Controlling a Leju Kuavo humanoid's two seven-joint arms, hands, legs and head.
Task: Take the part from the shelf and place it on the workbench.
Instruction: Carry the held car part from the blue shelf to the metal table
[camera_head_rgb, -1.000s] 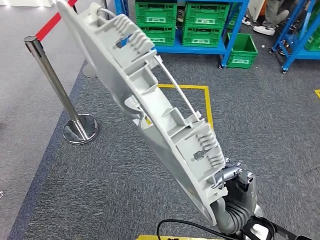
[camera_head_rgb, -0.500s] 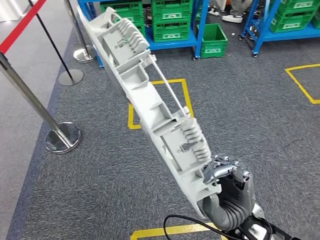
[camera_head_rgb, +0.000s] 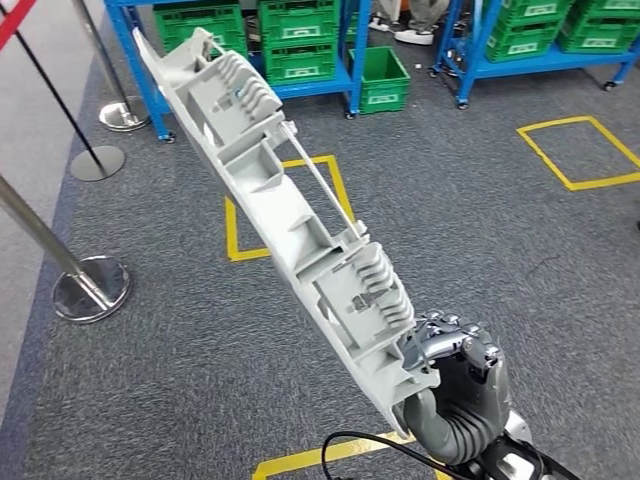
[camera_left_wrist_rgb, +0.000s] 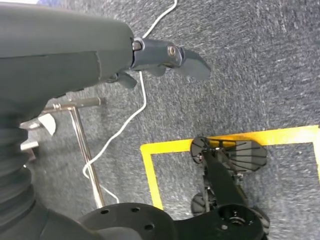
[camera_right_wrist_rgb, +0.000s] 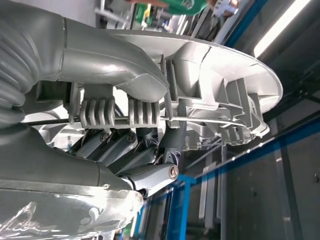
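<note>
The part (camera_head_rgb: 302, 230) is a long, pale grey moulded plastic panel with ribs, pockets and a thin rod along one edge. The right hand (camera_head_rgb: 456, 385) holds it at its near end; the rest reaches up and away from the hand, unsupported, above the carpeted floor (camera_head_rgb: 490, 230). In the right wrist view the thumb lies over one face of the part (camera_right_wrist_rgb: 211, 85) and the darker fingers (camera_right_wrist_rgb: 151, 175) close on the ribbed face beneath.

Handling, as a judgement: the moulding appears stiff and fairly light, but its length puts a strong lever load on an end grip, so it may swing or twist in the hand. The ribs give the fingers purchase; the thin rod and rib edges look breakable and should not take the load. A hold nearer the middle would balance better.

The left hand (camera_left_wrist_rgb: 166, 55) hangs over the floor, holding nothing; whether its fingers are spread or curled cannot be told.

Beyond the far tip of the part stand blue shelves (camera_head_rgb: 355, 60) with green crates (camera_head_rgb: 302, 40). A stanchion base (camera_head_rgb: 90, 285) sits well off to the left-hand side. Yellow floor markings (camera_head_rgb: 234, 235) lie beneath the part. No counter can be made out.
</note>
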